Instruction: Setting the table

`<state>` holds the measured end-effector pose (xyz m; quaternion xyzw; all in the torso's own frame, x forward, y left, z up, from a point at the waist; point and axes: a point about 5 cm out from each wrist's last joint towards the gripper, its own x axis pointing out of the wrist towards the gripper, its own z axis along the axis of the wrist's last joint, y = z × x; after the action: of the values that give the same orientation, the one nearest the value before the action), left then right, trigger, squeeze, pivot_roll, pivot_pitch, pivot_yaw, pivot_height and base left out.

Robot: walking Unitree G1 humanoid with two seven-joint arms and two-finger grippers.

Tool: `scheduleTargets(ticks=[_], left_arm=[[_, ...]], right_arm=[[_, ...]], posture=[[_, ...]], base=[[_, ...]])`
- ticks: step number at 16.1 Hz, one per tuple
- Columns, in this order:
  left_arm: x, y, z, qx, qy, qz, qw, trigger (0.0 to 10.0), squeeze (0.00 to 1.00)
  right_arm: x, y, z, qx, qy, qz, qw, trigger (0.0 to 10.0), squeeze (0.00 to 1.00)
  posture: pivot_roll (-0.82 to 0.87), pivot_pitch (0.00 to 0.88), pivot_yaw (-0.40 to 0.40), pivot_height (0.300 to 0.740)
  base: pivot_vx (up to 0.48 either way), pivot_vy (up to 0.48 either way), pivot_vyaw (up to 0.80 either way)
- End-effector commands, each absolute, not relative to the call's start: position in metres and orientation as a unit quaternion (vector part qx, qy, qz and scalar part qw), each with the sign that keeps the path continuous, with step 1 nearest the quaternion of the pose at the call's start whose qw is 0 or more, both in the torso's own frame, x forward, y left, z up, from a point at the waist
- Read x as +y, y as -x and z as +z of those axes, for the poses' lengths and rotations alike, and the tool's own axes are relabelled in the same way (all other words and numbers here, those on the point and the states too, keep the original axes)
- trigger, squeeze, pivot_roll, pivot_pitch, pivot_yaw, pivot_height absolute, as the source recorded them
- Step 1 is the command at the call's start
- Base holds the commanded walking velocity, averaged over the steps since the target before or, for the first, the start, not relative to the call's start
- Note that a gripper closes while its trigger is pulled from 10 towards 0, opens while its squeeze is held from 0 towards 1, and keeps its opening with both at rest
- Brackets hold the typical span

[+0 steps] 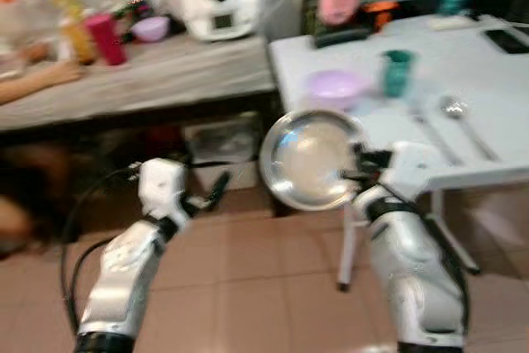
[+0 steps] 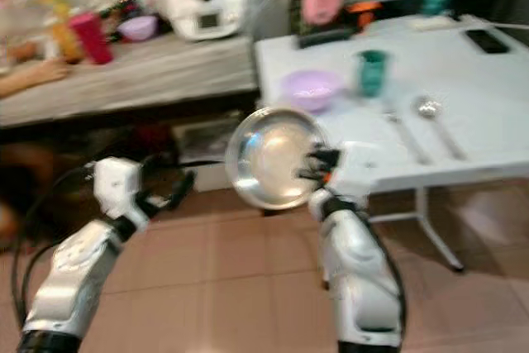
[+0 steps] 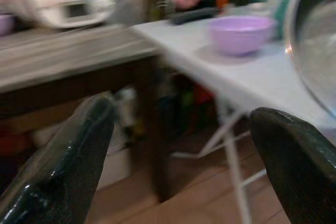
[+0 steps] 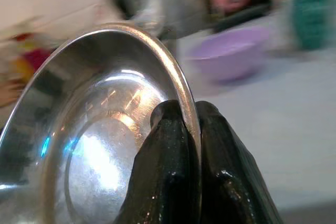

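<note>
Right gripper clamped on rim of steel plate, held on edge at the white table's near corner, purple bowl at 12 o'clock. Left gripper idle at 9 o'clock, fingers spread wide, empty.

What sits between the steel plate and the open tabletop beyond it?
The right tool grips the round steel plate at the white table's near edge. The lilac plastic bowl and teal cup stand just behind; the near edge has two utensils by it.
</note>
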<state>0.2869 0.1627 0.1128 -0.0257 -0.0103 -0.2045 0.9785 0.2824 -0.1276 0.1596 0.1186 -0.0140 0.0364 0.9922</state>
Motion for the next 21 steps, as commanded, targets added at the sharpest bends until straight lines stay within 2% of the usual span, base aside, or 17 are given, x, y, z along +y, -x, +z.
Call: scheduleTargets(ticks=[1,6,13,21], left_arm=[[0.158,-0.289,0.117,-0.016,0.021,-0.212,0.977,10.0,0.00],[0.155,-0.290,0.116,-0.018,0.026,-0.209,0.977,10.0,0.00],[0.151,-0.287,0.116,-0.025,0.030,-0.221,0.974,10.0,0.00],[0.148,-0.285,0.115,-0.023,0.041,-0.231,0.972,10.0,0.00]], right_arm=[[-0.133,-0.284,0.166,-0.029,-0.117,0.029,0.992,10.0,0.00],[-0.132,-0.284,0.167,-0.031,-0.116,0.031,0.992,10.0,0.00],[-0.135,-0.282,0.165,-0.031,-0.113,0.025,0.993,10.0,0.00],[-0.146,-0.272,0.159,-0.027,-0.104,0.004,0.994,10.0,0.00]], posture=[[-0.22,0.000,0.143,0.740],[-0.22,0.000,0.138,0.740],[-0.22,0.000,0.137,0.740],[-0.23,0.000,0.130,0.740]], base=[[0.000,0.472,0.49],[0.000,0.433,0.51],[0.000,0.000,0.32],[0.381,0.000,-0.05]])
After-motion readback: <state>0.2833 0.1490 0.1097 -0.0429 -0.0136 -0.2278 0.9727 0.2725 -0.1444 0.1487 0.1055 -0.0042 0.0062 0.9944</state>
